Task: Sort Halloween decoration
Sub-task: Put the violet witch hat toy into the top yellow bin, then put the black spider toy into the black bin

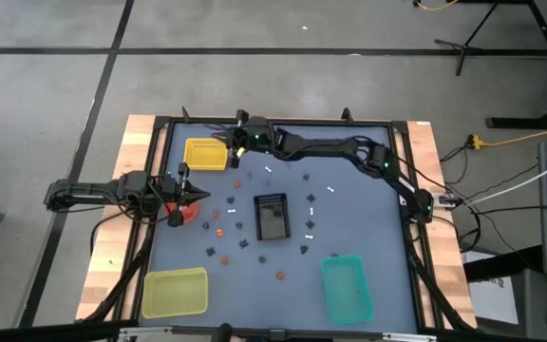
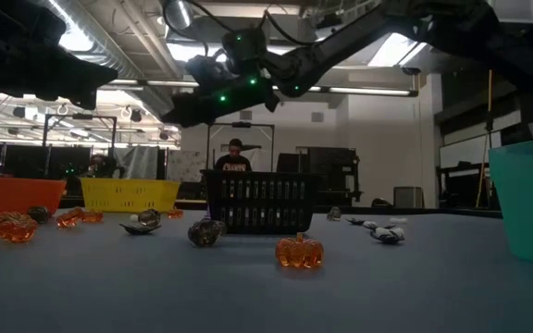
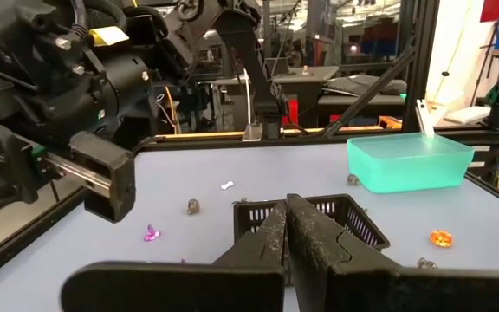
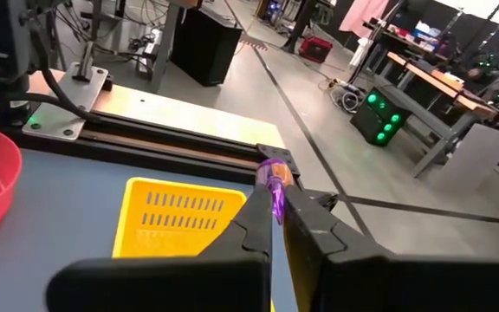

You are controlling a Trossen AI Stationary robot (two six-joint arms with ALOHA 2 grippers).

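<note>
Over the counter's far edge, my right jaws [image 4: 275,212] pinch a purple trinket [image 4: 276,179] above the yellow basket [image 4: 180,217], left jaws [image 1: 200,198] closed empty by the left edge, other trinkets [image 1: 278,275] scattered mid-counter.

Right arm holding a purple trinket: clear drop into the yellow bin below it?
Probably yes. The right tool, shut on the purple trinket, hangs by the yellow bin; the bin's open top looks unobstructed. The left tool sits apart, near the orange bowl.
</note>
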